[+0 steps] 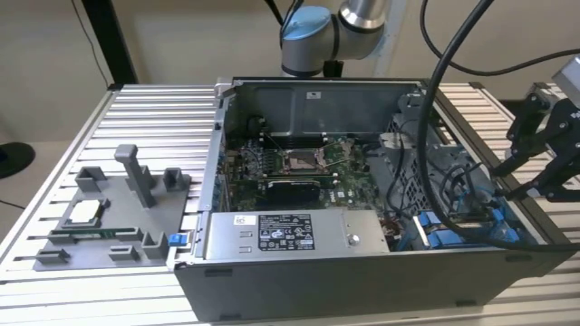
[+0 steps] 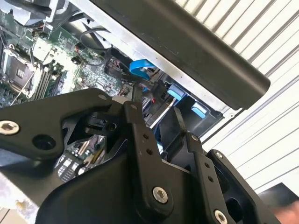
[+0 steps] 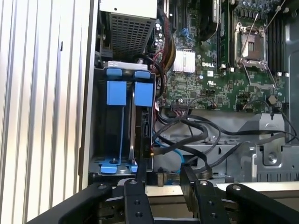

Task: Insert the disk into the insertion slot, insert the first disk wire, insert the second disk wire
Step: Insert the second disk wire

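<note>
A: The jaws, how do they stand?

B: Your jaws are spread, and I see nothing pinched between the fingertips [image 3: 189, 175]. They hang over a corner of the open computer case [image 1: 363, 282], which sits on the tabletop [image 1: 154, 115].

A: And the disk?

B: Just ahead of your jaws in the first wrist view. The disk [image 3: 140, 133] stands on edge in its blue carrier, already down inside the insertion slot [image 3: 103, 135]. I'd call that step done.

A: Then which step is this?

B: A wire step, by my reading. A blue wire [image 2: 140, 67] and a bundle of black wires [image 3: 201, 132] loop just beyond your jaws, beside the disk. Whether either is plugged in, I cannot tell.

A: What does the move call for?

B: You'd need a narrow pinch on one plug, squared to the disk's connector edge and clear of the neighbouring loops.
</note>
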